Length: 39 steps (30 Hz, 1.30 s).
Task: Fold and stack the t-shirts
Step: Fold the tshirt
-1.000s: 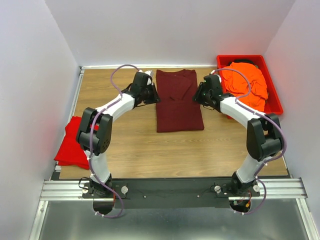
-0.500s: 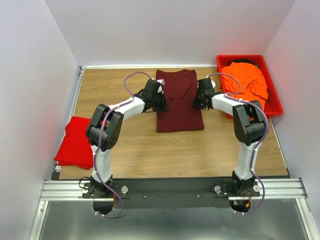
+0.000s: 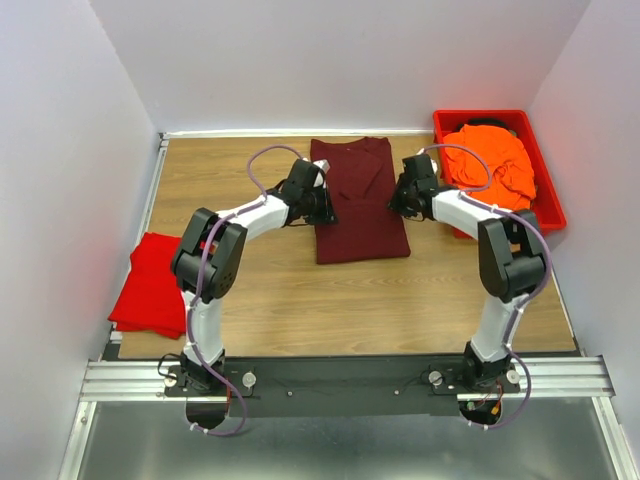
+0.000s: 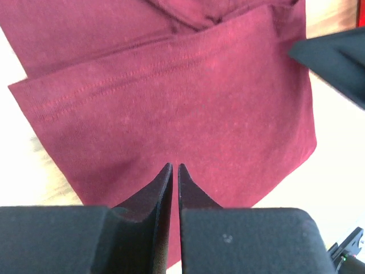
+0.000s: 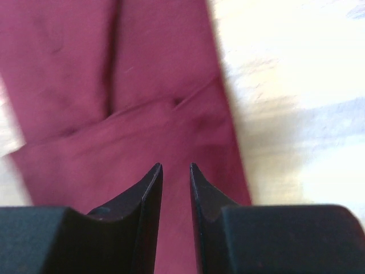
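The step in hand is smoothing the maroon shirt (image 3: 360,215), which lies flat on the table (image 3: 260,300) in a long narrow shape, sleeves tucked in. It sits directly between and under the two grippers.

The left gripper (image 4: 175,166) is down on the shirt just inside its left edge, about halfway along its length. Its jaws are closed to a thin slit. It probably just presses on the cloth, but the wrist view does not show this clearly. The right gripper (image 5: 175,165) sits low over the shirt's right edge, opposite the left one. Its jaws are narrow but apart, with maroon cloth showing in the gap and bare table just to its right.

Both arms reach forward and bend inward at the elbow, so the wrists point at each other across the shirt.

Both grippers can next slide toward the shirt's near edge, leaving it flat.

An orange shirt (image 3: 490,160) lies in the red bin (image 3: 548,205) just beyond the right gripper. A red shirt (image 3: 150,285) lies well to the left of the left gripper.
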Each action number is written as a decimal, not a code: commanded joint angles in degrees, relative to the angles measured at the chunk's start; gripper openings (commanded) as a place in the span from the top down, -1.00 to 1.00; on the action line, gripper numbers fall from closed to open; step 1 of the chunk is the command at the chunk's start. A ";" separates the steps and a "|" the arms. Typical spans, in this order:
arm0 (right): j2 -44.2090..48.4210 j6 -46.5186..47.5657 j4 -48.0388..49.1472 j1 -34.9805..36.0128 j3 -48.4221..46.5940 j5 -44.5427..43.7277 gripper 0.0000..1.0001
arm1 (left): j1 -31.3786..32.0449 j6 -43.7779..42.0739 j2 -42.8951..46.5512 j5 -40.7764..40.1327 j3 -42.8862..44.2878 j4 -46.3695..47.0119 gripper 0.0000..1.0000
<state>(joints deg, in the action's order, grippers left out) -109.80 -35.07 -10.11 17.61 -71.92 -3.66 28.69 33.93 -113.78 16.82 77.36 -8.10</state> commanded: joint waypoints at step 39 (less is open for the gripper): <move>29.37 -5.01 -2.37 0.32 28.95 5.41 0.36 | 2.69 1.93 9.97 4.10 -17.60 7.13 0.70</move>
<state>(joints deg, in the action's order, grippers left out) -83.46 -40.88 -10.31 18.26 -40.80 2.42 32.01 37.30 -107.11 20.71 59.94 -0.25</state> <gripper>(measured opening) 0.318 0.147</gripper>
